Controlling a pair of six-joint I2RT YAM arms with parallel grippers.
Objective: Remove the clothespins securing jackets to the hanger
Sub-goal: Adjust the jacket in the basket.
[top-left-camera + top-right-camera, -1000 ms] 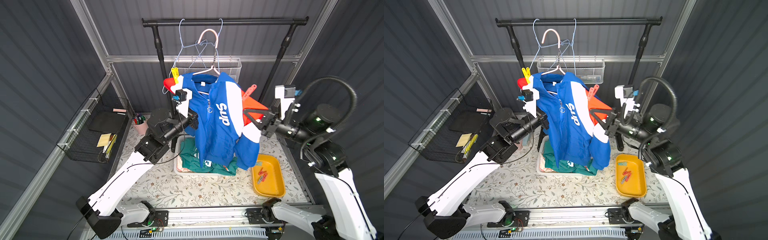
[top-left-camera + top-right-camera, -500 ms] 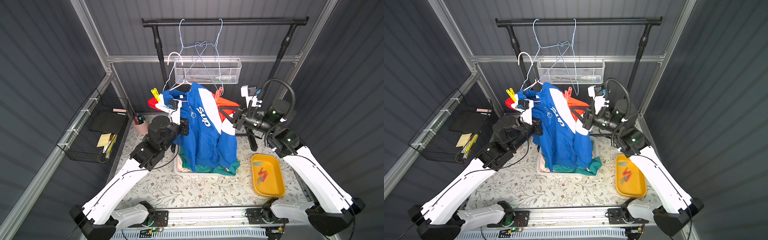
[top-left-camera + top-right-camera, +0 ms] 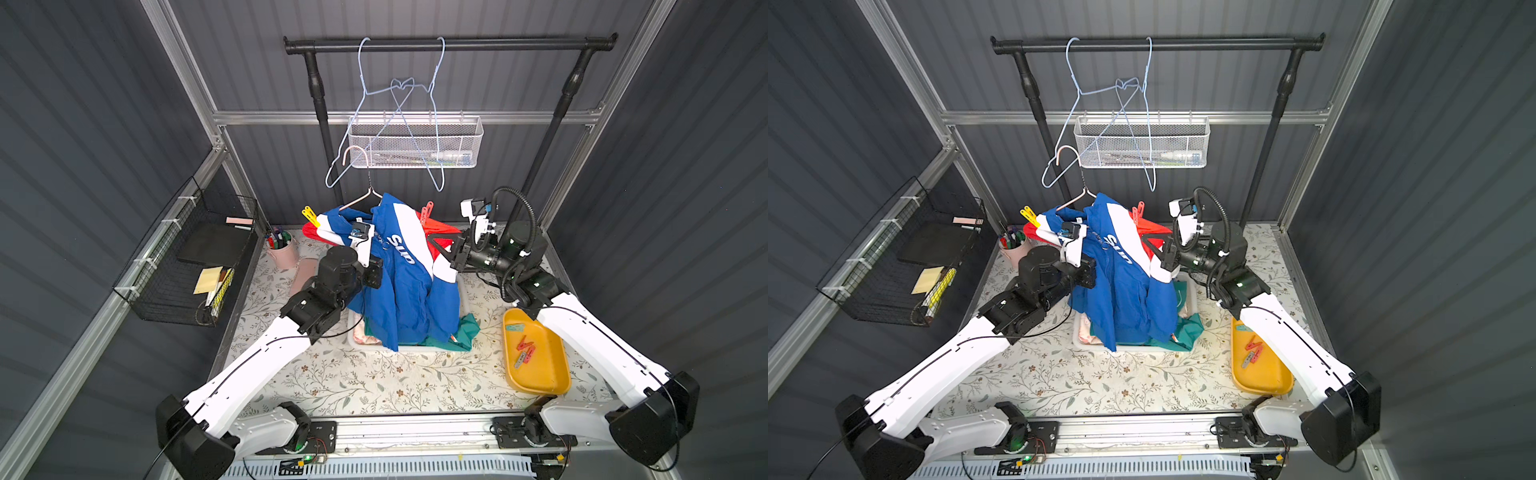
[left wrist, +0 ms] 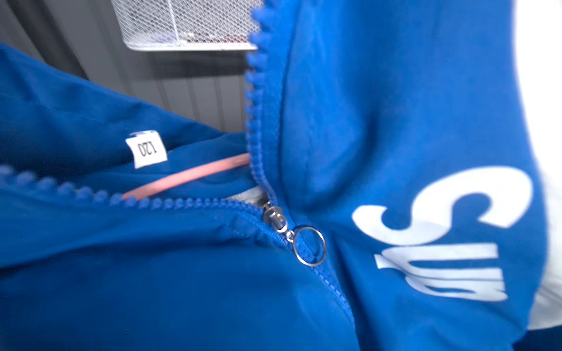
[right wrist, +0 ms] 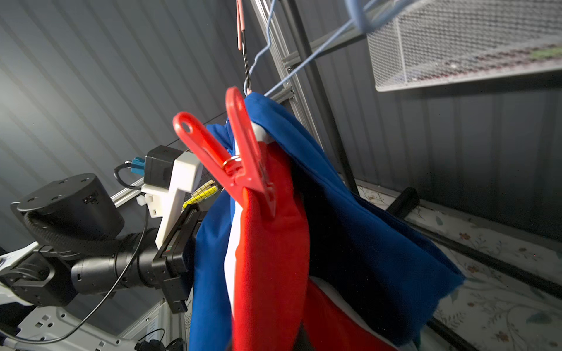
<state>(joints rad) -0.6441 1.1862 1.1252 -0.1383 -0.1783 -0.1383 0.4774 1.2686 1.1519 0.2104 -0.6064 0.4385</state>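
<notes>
The red-white-blue jacket hangs on a pink hanger held low over a white bin, its hook off the rail. A yellow clothespin pins one shoulder and a red clothespin pins the other. My left gripper is shut on the blue front cloth, fingertips buried in it. My right gripper is shut on the red sleeve side. The left wrist view shows the zip and the hanger wire. A teal jacket and a cream-and-pink jacket lie in the bin.
A yellow tray at the right holds several loose clothespins. Two pale blue wire hangers hang from the black rail before a white mesh basket. A pink pen cup and a black wire basket stand left.
Both arms have come down and back toward the table with the jacket and its pink hanger. The hanger hook has dropped well below the rail and the jacket now hangs low over the bin.
</notes>
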